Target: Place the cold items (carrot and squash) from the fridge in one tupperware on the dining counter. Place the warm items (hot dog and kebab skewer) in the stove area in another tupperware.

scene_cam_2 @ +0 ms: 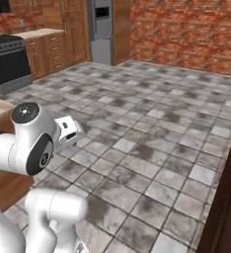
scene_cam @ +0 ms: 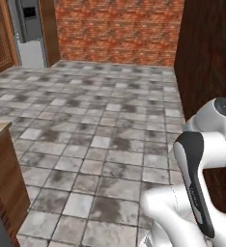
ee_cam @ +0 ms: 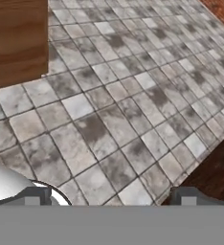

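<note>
Gripper [ee_cam: 111, 196] above grey tiled floor [ee_cam: 133, 119], its 2 fingertips [ee_cam: 35, 195] spread wide, nothing between them. Fridge [scene_cam_2: 101, 30] stands across the room apart from the stove [scene_cam_2: 9, 62].

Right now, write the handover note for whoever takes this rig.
Hand: open, holding nothing, fingertips apart over bare floor tiles.
Job's things: the fridge stands at the far wall, door closed; the stove is far left. Carrot, squash, hot dog, skewer and tupperware cannot be located from here.
Done: nothing can be confirmed.
Left: by all appearances, both fetch-and-place runs.
</note>
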You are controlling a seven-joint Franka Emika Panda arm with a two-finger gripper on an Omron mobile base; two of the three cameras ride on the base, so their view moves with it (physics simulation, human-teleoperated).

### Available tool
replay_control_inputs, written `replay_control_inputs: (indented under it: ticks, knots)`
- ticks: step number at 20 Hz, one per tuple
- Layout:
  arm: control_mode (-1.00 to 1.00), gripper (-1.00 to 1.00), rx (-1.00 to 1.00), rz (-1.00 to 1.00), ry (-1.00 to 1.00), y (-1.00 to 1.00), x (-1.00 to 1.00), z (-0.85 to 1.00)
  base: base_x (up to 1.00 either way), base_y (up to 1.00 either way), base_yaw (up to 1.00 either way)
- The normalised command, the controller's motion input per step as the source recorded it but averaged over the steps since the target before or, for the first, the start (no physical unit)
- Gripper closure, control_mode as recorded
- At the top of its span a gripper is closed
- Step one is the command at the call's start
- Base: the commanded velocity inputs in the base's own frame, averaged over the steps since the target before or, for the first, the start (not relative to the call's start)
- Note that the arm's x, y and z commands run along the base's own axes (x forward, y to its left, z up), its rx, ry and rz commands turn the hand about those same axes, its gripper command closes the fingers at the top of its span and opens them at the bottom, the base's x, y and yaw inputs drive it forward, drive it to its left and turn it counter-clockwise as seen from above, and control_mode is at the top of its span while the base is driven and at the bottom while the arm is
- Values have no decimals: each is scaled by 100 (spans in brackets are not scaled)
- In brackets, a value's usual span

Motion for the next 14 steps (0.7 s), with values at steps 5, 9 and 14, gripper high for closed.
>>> replay_control_inputs:
  ticks: [5,9,14]
  knots:
    - [100,-100,0,0,0,0,0,0,100,-33,41]
    - [100,-100,0,0,0,0,0,0,100,-24,48]
    - [100,-100,0,0,0,0,0,0,100,-18,54]
